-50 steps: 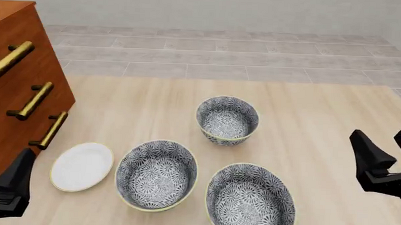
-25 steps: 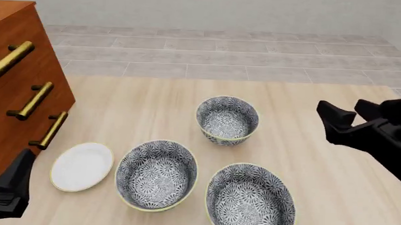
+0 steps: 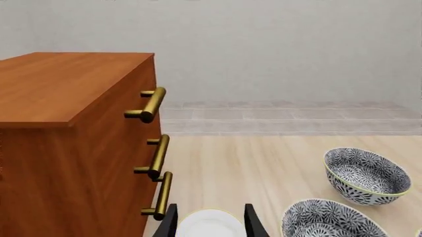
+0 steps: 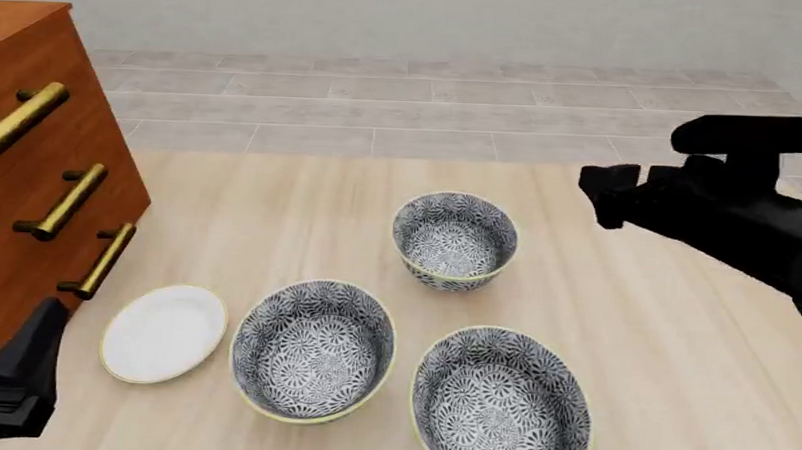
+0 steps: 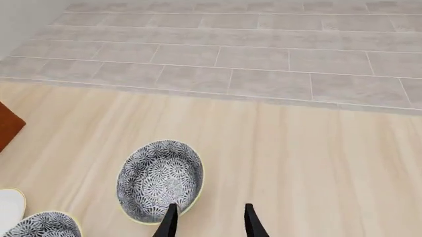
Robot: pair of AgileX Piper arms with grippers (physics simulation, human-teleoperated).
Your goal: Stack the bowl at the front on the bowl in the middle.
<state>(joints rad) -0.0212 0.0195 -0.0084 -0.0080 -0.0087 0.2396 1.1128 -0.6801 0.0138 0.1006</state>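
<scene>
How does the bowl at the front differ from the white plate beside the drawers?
The bowl at the front is deep with high walls; the white plate is flat and shallow. The bowl carries a grey-and-white floral pattern inside and out; the plate is plain white. The bowl sits toward the right arm's side, the plate on the left next to the wooden drawers. Both are round, rest upright on the table, and have a pale yellowish rim.
</scene>
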